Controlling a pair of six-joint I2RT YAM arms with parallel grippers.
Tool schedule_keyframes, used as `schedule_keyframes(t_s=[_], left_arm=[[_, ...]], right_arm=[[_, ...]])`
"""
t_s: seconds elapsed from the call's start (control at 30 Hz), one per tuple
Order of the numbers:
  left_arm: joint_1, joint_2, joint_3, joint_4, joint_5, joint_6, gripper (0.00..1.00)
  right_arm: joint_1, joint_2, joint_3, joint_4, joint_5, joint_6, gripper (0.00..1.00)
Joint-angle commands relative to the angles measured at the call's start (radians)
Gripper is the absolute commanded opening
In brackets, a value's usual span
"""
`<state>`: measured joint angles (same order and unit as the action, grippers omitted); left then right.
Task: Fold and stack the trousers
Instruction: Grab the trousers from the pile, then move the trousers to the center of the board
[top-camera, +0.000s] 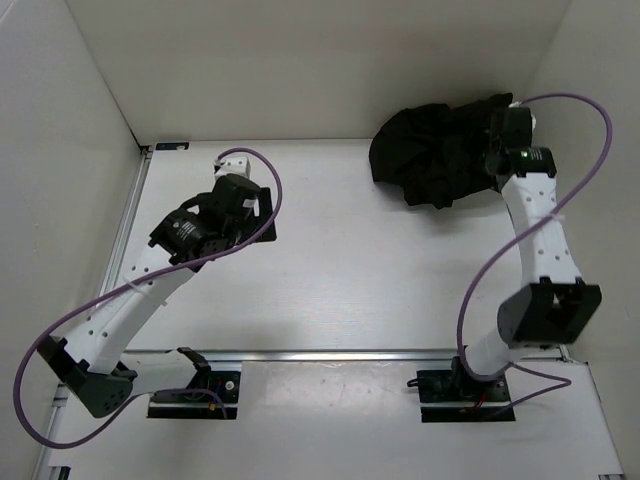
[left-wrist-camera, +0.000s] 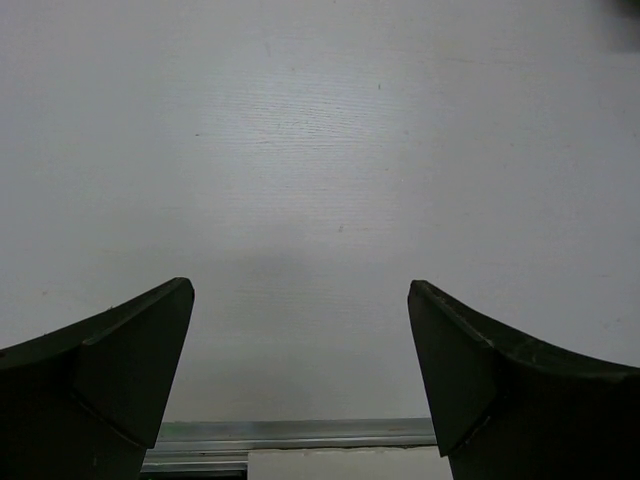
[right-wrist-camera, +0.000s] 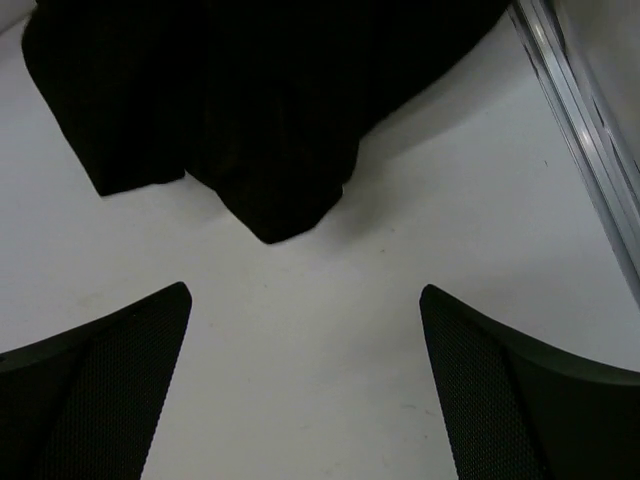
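Trousers (top-camera: 440, 155) are being judged soft, limp and light. The nearest corner (right-wrist-camera: 275, 215) is being suggested for gripping. Left end effector (left-wrist-camera: 300, 285) and right end effector (right-wrist-camera: 305, 290) are being held apart, empty.

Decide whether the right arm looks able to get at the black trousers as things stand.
Probably yes. The right tool hangs open some way from the trousers, and nothing shows between them to block the way.

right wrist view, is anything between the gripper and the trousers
Nothing visible does. The right gripper hangs open some way from the trousers, with only white table between its fingers and the crumpled black fabric.
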<state>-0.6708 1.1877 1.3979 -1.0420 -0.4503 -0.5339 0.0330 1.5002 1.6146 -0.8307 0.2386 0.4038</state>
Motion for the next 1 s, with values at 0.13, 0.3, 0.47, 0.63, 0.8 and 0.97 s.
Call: schedule_keyframes(t_s=[0.13,0.3,0.47,0.63,0.8,0.97], left_arm=[[-0.003,0.089,0.039,0.031,0.022,0.038,1.0],[-0.003,0.127,0.05,0.031,0.001,0.038,1.0],[-0.003,0.138,0.07,0.008,-0.01,0.029,1.0],[-0.003,0.119,0.092,-0.01,-0.021,0.02,1.0],[0.023,0.11,0.139,-0.039,-0.021,0.011,1.0],[0.172,0.101,0.181,-0.093,0.028,-0.069,1.0]], right_arm=[[-0.091,0.391,0.319,0.025,-0.211,-0.014,1.0],[-0.091,0.621,0.537,-0.01,-0.226,0.004,0.96],[-0.091,0.716,0.689,-0.01,-0.252,0.004,0.39],[-0.049,0.551,0.748,-0.01,-0.262,-0.031,0.0],[0.054,0.324,0.875,0.001,-0.323,-0.115,0.0],[0.284,0.14,0.73,0.028,-0.381,-0.164,0.0]])
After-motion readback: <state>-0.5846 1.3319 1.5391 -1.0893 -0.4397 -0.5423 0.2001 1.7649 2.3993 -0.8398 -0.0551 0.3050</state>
